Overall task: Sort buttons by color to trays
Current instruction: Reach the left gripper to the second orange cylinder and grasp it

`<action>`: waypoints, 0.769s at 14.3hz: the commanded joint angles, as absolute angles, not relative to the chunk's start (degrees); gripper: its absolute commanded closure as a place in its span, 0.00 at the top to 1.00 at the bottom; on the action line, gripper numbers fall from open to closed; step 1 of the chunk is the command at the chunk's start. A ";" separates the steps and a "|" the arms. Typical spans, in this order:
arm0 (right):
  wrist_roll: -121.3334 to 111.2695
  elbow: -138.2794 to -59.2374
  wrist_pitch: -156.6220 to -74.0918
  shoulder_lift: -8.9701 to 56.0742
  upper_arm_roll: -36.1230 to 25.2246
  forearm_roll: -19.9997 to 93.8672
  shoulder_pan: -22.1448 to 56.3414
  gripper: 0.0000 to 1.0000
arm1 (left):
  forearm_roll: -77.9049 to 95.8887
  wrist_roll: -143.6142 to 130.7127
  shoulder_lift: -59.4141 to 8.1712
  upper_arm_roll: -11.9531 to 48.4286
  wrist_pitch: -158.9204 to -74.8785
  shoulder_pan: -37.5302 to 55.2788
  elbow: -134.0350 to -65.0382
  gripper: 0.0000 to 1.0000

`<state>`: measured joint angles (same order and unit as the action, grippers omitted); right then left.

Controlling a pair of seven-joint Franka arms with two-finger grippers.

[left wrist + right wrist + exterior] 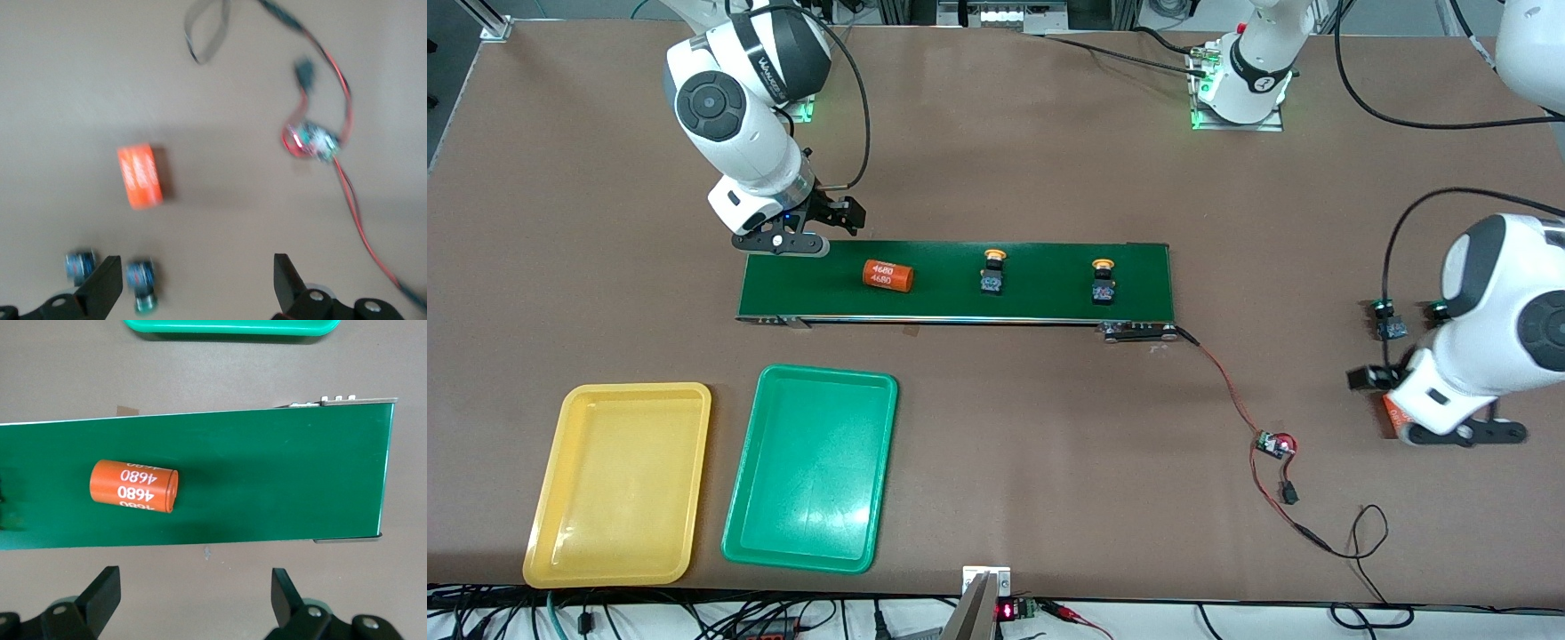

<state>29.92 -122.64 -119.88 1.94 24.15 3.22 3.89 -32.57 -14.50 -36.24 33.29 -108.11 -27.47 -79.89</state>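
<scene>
On the dark-green conveyor belt [956,282], at nine o'clock from two yellow-capped buttons [993,271], an orange cylinder [888,275] lies nearest the right gripper [818,222], fingers spread, risking a mistaken grab; the left gripper [193,280], also spread, hovers near green-capped buttons [142,287].

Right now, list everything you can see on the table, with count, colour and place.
Belt: one, dark green, mid-table.
Yellow buttons: two, yellow caps, dark bases, on the belt; the second lies toward the left arm's end.
Green buttons: two, green caps, on the table at the left arm's end, beside the second.
Cylinders: two, orange with white numerals; one on the belt, one on the table by the green buttons.
Yellow tray: one, near the front camera, right arm's end.
Green tray: one, beside the yellow tray.
Circuit board: one, with red and black wires, off the belt's end.
Left gripper: open, over the green buttons.
Right gripper: open, over the belt's edge.
</scene>
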 commanded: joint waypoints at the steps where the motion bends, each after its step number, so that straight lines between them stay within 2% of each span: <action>1: 31.64 -122.34 -120.15 2.11 24.35 2.11 4.22 1.00 | -33.84 -12.83 -38.75 27.70 -118.96 -27.59 -79.01 1.00; 4: 31.64 -124.62 -120.76 0.44 24.43 2.02 4.31 1.00 | -33.75 -10.64 -42.52 24.36 -128.90 -28.74 -79.10 1.00; 8: 31.64 -131.04 -122.43 -5.53 24.79 2.02 4.39 1.00 | -33.22 -10.63 -50.17 21.01 -140.07 -30.84 -79.28 1.00; 11: 31.90 -132.27 -122.34 -6.94 24.87 2.11 4.39 1.00 | -33.22 -11.42 -51.06 20.48 -141.60 -31.55 -80.59 1.00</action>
<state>30.45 -129.81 -121.22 -4.28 24.59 2.85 4.23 -32.59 -11.81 -51.17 20.51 -141.69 -31.18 -80.31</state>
